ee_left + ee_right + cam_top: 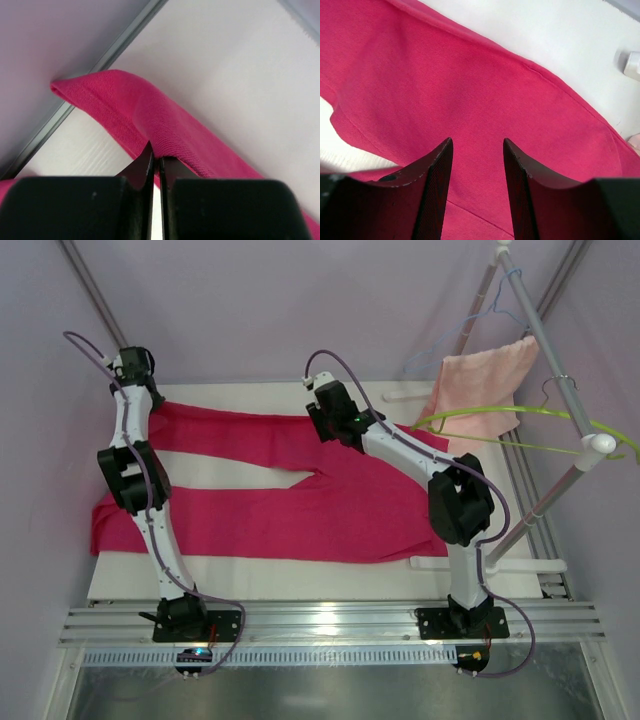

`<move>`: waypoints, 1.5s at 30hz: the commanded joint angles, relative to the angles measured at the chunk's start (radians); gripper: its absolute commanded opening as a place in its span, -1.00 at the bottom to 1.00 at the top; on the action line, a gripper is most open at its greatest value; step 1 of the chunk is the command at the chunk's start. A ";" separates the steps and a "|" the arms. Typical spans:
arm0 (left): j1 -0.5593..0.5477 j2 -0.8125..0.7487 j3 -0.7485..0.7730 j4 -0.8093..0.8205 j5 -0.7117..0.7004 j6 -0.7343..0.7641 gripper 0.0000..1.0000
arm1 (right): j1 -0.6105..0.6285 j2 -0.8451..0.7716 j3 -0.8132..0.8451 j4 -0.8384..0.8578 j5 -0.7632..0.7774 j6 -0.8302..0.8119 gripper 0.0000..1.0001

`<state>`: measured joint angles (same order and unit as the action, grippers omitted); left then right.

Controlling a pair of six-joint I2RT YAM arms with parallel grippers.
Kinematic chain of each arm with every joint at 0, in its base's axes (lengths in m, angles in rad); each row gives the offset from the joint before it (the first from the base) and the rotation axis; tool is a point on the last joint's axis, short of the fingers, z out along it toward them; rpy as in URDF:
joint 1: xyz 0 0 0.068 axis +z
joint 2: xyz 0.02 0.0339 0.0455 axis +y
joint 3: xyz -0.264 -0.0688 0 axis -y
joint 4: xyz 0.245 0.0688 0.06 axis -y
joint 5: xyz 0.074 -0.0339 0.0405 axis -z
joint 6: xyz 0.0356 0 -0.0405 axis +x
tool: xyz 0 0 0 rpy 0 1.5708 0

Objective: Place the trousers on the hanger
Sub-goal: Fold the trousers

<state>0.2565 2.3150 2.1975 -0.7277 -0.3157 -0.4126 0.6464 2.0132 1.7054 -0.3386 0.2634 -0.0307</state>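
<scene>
Left jaws pinch trousers (170,125) hem, right jaws parted above them; towel (482,378) hangs behind hanger (520,412)

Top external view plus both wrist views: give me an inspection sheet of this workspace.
Surface: white table, largely covered by cloth.
Job's things: trousers spread flat, legs pointing left; lime-green hanger hanging on the rack at the right, apart from the trousers.
Clutter: pale pink towel draped on the rack; light-blue wire hanger behind it.
Grippers: left gripper shut on a raised fold at the far leg's edge; right gripper open over the trousers, contact unclear.
Cables: purple cables run along both arms, no snag seen.
Surroundings: lavender walls; metal rack pole at right.
</scene>
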 commanded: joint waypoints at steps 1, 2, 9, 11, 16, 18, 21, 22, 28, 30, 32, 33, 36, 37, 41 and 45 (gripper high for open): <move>0.006 0.096 0.100 0.021 -0.026 -0.055 -0.95 | -0.007 0.044 0.116 -0.022 0.053 0.055 -0.04; 0.006 0.115 0.128 0.013 -0.025 -0.057 -0.98 | -0.010 0.071 0.135 -0.036 0.053 0.070 -0.04; 0.026 0.175 0.177 0.100 0.001 -0.063 -0.87 | -0.024 0.091 0.134 -0.037 0.030 0.078 -0.04; 0.029 0.178 0.177 0.155 0.013 -0.057 -0.71 | -0.024 0.096 0.135 -0.042 0.033 0.078 -0.04; 0.029 0.158 0.171 0.272 0.072 -0.060 -0.60 | -0.025 0.096 0.134 -0.051 0.025 0.087 -0.04; 0.027 0.144 0.142 0.344 0.081 -0.074 -0.43 | -0.024 0.093 0.132 -0.054 0.023 0.087 -0.04; 0.027 0.141 0.128 0.413 0.112 -0.089 0.01 | -0.024 0.088 0.129 -0.060 0.022 0.097 -0.03; 0.029 0.147 0.134 0.421 0.134 -0.088 0.10 | -0.024 0.087 0.128 -0.065 0.022 0.098 -0.04; 0.003 0.094 0.096 0.384 0.127 0.004 0.25 | -0.024 0.064 0.114 -0.082 0.002 0.118 -0.04; -0.028 0.017 0.036 0.399 0.067 0.053 0.28 | -0.024 0.052 0.106 -0.083 -0.004 0.124 -0.04; -0.048 -0.043 -0.097 0.465 0.063 0.132 0.28 | -0.025 0.044 0.096 -0.080 -0.007 0.130 -0.03; -0.063 -0.078 -0.148 0.493 0.069 0.155 0.26 | -0.025 0.038 0.091 -0.080 -0.012 0.135 -0.04; -0.106 -0.163 -0.307 0.576 0.136 0.225 0.21 | -0.024 0.032 0.086 -0.088 -0.018 0.149 -0.03; -0.117 -0.173 -0.329 0.576 0.165 0.233 0.17 | -0.024 0.027 0.082 -0.089 -0.024 0.152 -0.04; -0.117 -0.122 -0.318 0.484 0.167 0.254 -0.03 | -0.024 0.001 0.053 -0.082 -0.046 0.161 -0.03; -0.117 -0.075 -0.298 0.430 0.173 0.276 -0.11 | -0.024 -0.011 0.033 -0.083 -0.047 0.161 -0.04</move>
<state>0.1104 2.2017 1.8805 -0.2607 -0.1493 -0.1806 0.6216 2.0846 1.7473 -0.4431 0.2287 0.1127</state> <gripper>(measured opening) 0.445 0.482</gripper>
